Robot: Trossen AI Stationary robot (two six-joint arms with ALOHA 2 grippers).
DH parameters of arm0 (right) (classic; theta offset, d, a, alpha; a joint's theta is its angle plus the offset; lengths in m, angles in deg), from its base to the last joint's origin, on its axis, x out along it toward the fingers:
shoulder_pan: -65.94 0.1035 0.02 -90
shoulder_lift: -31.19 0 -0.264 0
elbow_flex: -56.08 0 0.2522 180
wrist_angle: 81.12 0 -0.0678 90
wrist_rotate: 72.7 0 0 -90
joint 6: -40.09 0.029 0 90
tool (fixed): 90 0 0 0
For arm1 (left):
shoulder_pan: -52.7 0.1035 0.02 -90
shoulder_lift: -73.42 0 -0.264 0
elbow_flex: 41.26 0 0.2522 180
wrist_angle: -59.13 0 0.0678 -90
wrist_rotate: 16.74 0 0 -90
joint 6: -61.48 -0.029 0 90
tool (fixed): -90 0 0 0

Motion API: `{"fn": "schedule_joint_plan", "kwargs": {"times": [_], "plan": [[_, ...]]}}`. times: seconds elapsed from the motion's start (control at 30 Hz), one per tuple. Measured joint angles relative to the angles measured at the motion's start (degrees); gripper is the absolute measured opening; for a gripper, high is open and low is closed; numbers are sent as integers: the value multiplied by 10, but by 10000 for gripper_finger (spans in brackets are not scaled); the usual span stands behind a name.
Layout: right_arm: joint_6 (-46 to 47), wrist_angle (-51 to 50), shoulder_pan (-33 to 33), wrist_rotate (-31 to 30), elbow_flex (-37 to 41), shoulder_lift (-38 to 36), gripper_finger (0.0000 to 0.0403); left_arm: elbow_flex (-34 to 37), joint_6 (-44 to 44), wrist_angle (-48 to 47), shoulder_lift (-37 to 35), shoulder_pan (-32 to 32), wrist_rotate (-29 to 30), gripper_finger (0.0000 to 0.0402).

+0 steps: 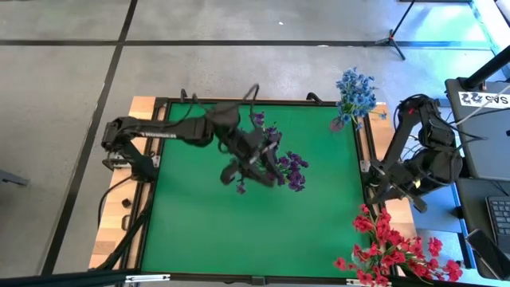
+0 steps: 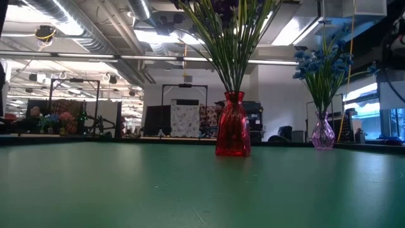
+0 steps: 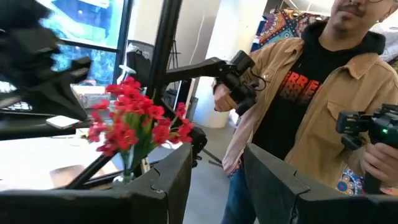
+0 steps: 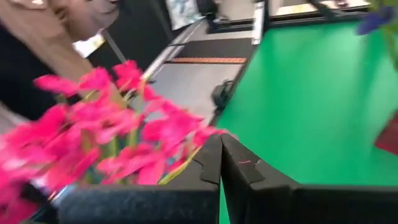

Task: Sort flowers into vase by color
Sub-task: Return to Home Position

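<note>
Purple flowers [image 1: 291,169] stand with their green stems in a red vase [image 2: 232,133] at the table's middle. Blue flowers [image 1: 355,94] stand in a clear purple vase [image 2: 323,132] at the far right corner. Red flowers [image 1: 390,247] stand at the near right corner. My left gripper [image 1: 273,165] hovers level over the purple flowers, pointing toward the table's near edge, open [image 3: 217,180] with nothing between its fingers. My right gripper [image 4: 221,163] is shut, off the table's right edge, just beside the red flowers [image 4: 106,140]. My right gripper's shut fingers [image 4: 249,174] stand close against the red blossoms [image 4: 180,134]. Nothing shows between the fingertips. I cannot tell whether the fingers touch a blossom or a stem.
A person in a tan jacket [image 3: 317,106] stands beyond the table's near edge, holding control handles. A black rim [image 1: 143,104] runs around the green mat. Bare green mat [image 1: 207,231] lies toward the near left.
</note>
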Motion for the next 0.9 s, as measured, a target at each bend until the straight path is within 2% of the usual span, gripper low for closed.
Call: {"fn": "schedule_joint_plan", "kwargs": {"times": [0.17, 0.27, 0.37, 0.5, 0.63, 0.73, 0.8, 0.9], "plan": [[-17, 25, -94, 10, 0, 27, 2, 0, -27, -7, -17, 70, -63, 143], [-57, 52, -183, 60, 0, 58, 2, 0, -44, -13, -36, 108, -71, 143], [-122, 101, -299, 129, 0, 96, 2, 0, -47, -31, -56, 146, -71, 143], [-233, 210, -469, 214, 1, 134, 1, 0, -102, -130, -91, 192, -72, 143], [-290, 288, -604, 251, 1, 127, 1, 0, -169, -284, -141, 224, -69, 143], [-322, 297, -655, 250, 1, 99, 1, 0, -214, -385, -181, 232, -61, 143], [-329, 292, -666, 248, 5, 67, 1, 1, -231, -441, -209, 231, -40, 143], [-324, 314, -664, 219, 23, 24, 0, 34, -229, -459, -261, 229, -6, 143]]}}
